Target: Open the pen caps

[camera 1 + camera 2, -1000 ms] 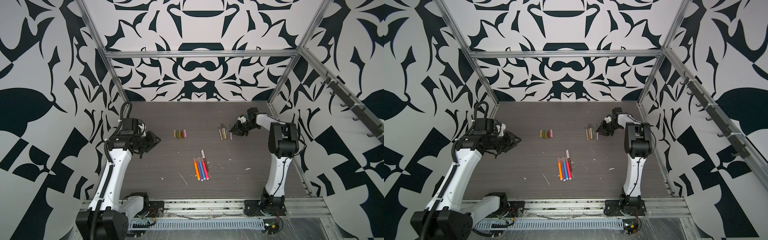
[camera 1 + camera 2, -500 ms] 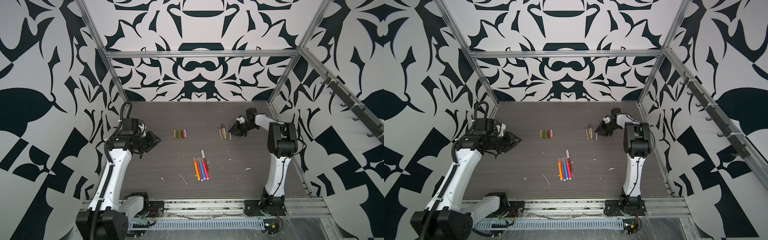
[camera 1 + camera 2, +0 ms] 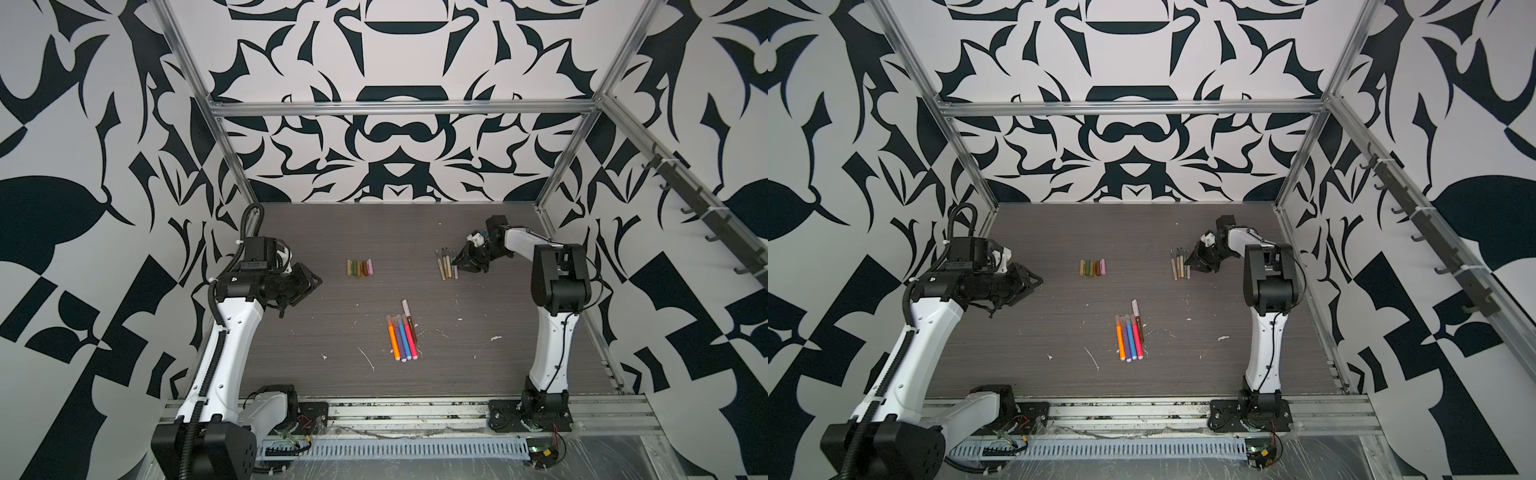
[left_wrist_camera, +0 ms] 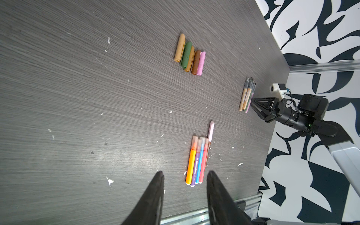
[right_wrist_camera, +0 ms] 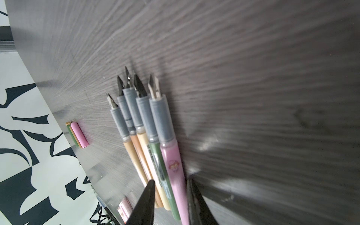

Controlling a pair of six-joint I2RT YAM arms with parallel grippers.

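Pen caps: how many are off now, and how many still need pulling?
Done: five caps lie in a row, and five thin pens show bare nibs. In hand: nothing; the right end effector stands open around the pink pen, and the left end effector is open, empty. Left: four thick pens and one thin brown pen still wear caps.

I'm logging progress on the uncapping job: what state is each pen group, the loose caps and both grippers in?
Five thin pens: uncapped, nibs bare, lying side by side.
Five loose caps: off, lying in a row.
Four thick bright pens: capped.
Lilac-capped thin pen: capped.
Left gripper: open, empty.
Right gripper: open, around the pink pen end.
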